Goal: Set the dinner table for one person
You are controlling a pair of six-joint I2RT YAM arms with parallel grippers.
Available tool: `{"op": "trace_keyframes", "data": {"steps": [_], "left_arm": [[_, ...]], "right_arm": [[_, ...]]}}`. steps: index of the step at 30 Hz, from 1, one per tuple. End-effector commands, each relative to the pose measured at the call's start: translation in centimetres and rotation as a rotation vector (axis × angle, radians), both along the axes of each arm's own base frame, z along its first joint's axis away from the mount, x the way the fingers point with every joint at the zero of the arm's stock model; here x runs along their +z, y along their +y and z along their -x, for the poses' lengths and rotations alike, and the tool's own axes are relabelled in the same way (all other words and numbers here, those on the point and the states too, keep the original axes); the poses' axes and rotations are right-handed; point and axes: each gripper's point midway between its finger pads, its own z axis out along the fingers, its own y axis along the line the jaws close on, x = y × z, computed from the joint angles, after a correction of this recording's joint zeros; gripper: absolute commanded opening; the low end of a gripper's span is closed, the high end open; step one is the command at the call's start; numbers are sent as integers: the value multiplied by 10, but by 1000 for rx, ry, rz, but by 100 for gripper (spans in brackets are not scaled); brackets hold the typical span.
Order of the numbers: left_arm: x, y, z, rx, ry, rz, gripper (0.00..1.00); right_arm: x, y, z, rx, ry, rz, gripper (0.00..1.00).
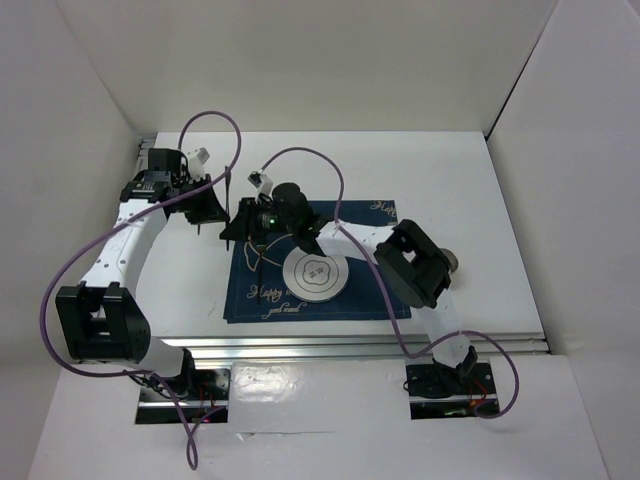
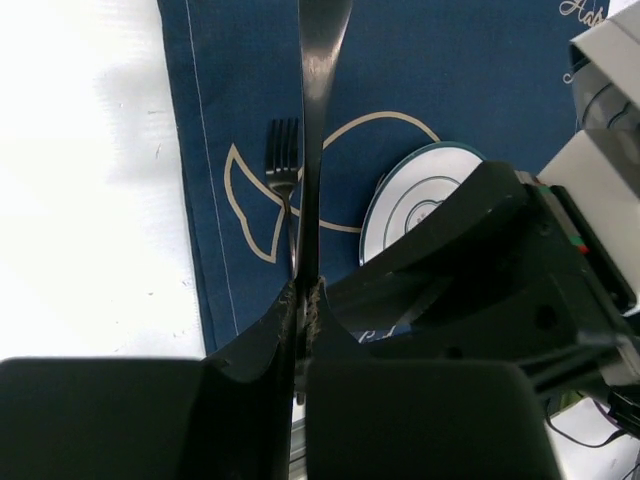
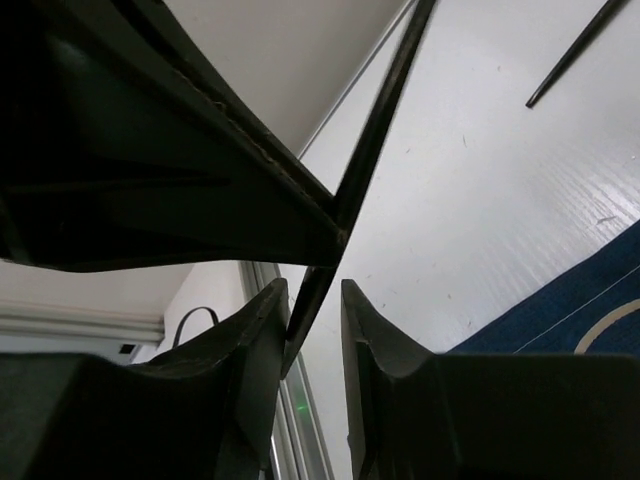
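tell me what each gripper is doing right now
left gripper: closed, holding a thin dark utensil
right gripper: jaws partly apart around that utensil; cannot tell if it grips

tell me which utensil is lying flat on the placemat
the fork, lying on the navy placemat beside the plate; the dark utensil is clamped in the left gripper
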Motion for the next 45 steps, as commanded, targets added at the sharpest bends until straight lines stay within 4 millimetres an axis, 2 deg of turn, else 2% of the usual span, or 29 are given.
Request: {"op": "trace_keyframes", "data": {"steps": [1,4,5,6,8,9,10,11,12,13,14,15,16,17,18,19,21,22,23,24,26,27,28,31,35,36,40,43,45], "left_arm": [[17,-10,3,-16,-41,56,0],[16,-9,3,-10,-41,49,0],[16,-9,3,-10,-41,49,0],[16,-9,3,-10,-41,49,0],[16,-8,3,-28,-51,34,0],[15,-8,3,-34,-55,29,0],[20,-8,1,-34,-67,29,3],[28,-5,-4,-39,-99,8,14],[32,-3,-5,-44,-109,-13,17],[37,0,-6,-44,-121,-29,20],[42,5,-9,-34,-135,-57,22],[52,7,-11,-31,-157,-72,28],[55,14,-14,-17,-169,-90,31],[53,22,-16,10,-168,-109,31],[52,28,-19,26,-163,-118,31],[52,37,-21,45,-165,-133,31],[46,43,-21,62,-142,-134,31],[41,50,-23,70,-131,-141,31],[39,53,-24,64,-119,-139,31],[39,53,-24,64,-119,-139,31],[35,64,-26,93,-108,-140,29],[32,64,-24,92,-99,-139,29],[32,69,-24,99,-101,-145,29],[30,71,-25,97,-93,-118,29],[24,71,-24,94,-77,-101,29],[21,71,-25,94,-68,-100,29],[16,66,-24,74,-54,-72,29],[18,69,-23,83,-53,-72,29],[15,73,-24,92,-44,-71,29]], "right_arm": [[22,12,-2,5,-39,-57,35],[20,13,-5,-5,-25,-51,15],[22,11,-5,-14,-27,-51,2],[29,10,-5,-24,-22,-56,0],[25,3,-1,-35,-2,-44,0],[37,-4,-4,-48,-3,-59,0],[41,-12,-7,-54,-5,-62,0],[33,-22,-3,-52,31,-43,0],[35,-31,-4,-66,49,-37,0],[51,-51,-8,-88,55,-33,0],[39,-66,-2,-87,93,3,0],[40,-80,0,-90,114,17,0],[52,-108,-2,-109,134,36,0],[41,-124,13,-59,185,67,0],[39,-140,17,-49,186,96,0],[53,-158,25,-50,174,101,0],[24,-203,39,-94,280,214,0],[33,-222,49,-86,234,221,0],[21,-251,54,-111,311,257,0],[3,-271,63,-121,344,294,0],[-9,-307,67,-195,430,301,0],[-21,-313,79,-170,499,278,0],[-23,-318,85,-164,523,258,0],[-40,-331,93,-170,586,222,0],[-57,-340,92,-174,621,210,0],[-66,-340,90,-172,655,217,0],[-80,-340,86,-171,674,229,0],[-79,-337,76,-179,665,203,0],[-86,-336,72,-190,703,197,0]]}}
